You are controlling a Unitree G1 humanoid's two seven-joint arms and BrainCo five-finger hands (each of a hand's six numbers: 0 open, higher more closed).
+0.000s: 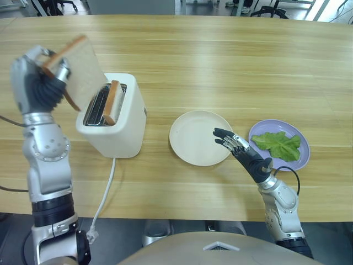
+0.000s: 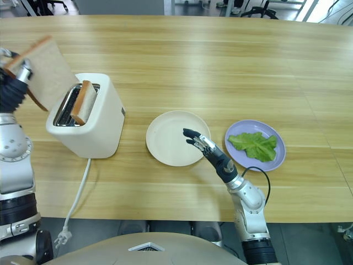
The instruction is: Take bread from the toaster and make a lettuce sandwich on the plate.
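One slice of bread (image 1: 83, 69) is up in the air, above and to the left of the toaster (image 1: 118, 130), tilted with its crust edge uppermost. The left robot hand (image 1: 49, 66) is grasping it at its upper left corner. A second slice (image 1: 112, 102) stands in a toaster slot, its top sticking out above the slot. The toaster sits on the left part of the desk (image 1: 220, 66), and its white cord (image 1: 105, 193) runs from its front side over the near edge of the desk.

To the right of the toaster lies a cream plate (image 1: 193, 138) with nothing on it. The right robot hand (image 1: 237, 146) is released, fingers stretched out flat, with the fingertips over the plate's right rim. Just beside it on the right is a purple plate (image 1: 298, 161) carrying a leaf of lettuce (image 1: 278, 144).
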